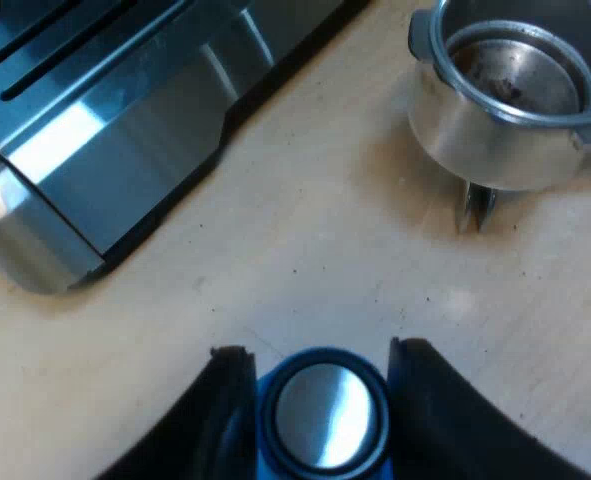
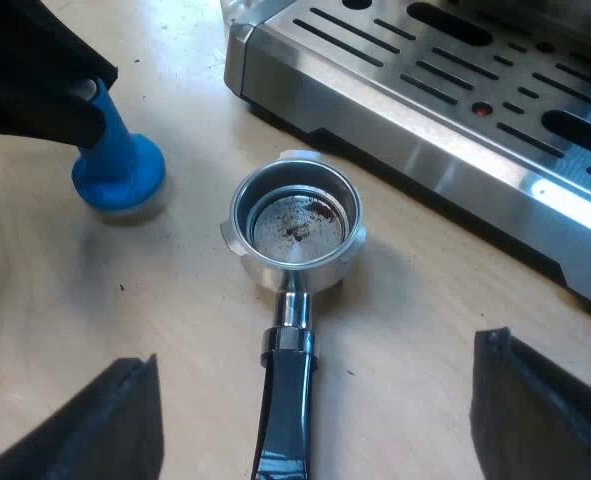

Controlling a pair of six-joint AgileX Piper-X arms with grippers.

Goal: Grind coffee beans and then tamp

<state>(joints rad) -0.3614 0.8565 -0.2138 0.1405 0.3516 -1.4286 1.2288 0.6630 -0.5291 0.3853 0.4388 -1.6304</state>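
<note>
My left gripper is shut on a blue tamper with a shiny metal face, low over the wooden table. In the right wrist view the tamper hangs from that arm's black fingers, close beside the metal holder. The holder lies loose on the table, its basket holding only a few dark coffee specks. My right gripper stands wide open above the holder's dark handle, one finger on each side, touching nothing.
The espresso machine's steel drip tray with its slotted grille runs along the table just beyond the holder. Its corner is near the tamper. Bare wooden tabletop lies between tamper, holder and machine.
</note>
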